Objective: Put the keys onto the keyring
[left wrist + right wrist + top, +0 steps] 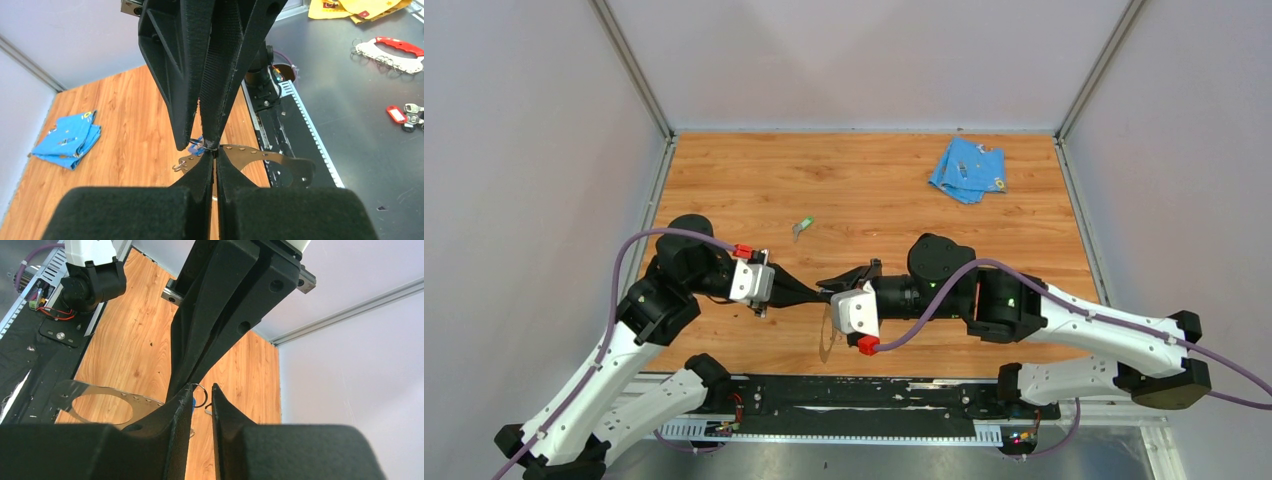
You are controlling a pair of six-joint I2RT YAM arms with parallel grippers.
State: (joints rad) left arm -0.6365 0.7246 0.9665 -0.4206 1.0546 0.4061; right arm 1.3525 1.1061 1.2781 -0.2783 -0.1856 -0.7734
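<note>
Your left fingers [197, 185] clamp the thin grey metal oval keyring [280, 161] above the wooden table [904, 190]; your right fingers [175, 435] stand narrowly parted, facing them; the small green-headed key [803, 228] lies apart on the table

Tip to tip — left gripper [214, 156] clamped, right gripper [203, 388] slightly parted.

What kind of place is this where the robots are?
Probably a robot testing lab: the left arm and right arm are bolted to a black rail, and the wooden tabletop is boxed in by plain white walls.
</note>
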